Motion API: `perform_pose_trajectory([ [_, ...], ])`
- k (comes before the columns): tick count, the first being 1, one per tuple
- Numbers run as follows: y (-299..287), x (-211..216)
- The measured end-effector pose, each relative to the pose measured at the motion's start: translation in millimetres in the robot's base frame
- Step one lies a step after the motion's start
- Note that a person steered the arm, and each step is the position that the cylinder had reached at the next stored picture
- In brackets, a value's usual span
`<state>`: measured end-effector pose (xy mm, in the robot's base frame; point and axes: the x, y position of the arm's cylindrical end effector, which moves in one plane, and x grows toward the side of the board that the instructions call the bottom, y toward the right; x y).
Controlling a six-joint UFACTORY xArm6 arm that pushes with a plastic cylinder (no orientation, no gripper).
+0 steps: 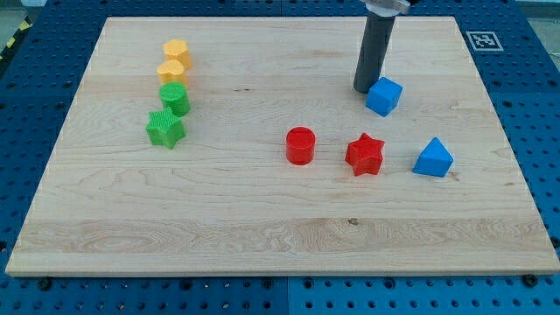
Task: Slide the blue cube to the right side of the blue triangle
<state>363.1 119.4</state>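
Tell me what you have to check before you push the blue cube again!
1. My tip is next to the blue cube: ok, it sits at the cube's left edge in the view, touching or nearly so.
2. Blue triangle is in sight: ok, below and right of the cube.
3. Spot right of the triangle is on the board: ok, bare wood shows there.
4. Way there is clear: not ok, the triangle sits on the straight line, so I must curve round it.
5. Red star and red cylinder are out of the way: ok, both lie left of the triangle.
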Motion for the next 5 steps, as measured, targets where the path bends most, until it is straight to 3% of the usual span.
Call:
perform_pose_trajectory([
  [5, 46.5, 51.7],
])
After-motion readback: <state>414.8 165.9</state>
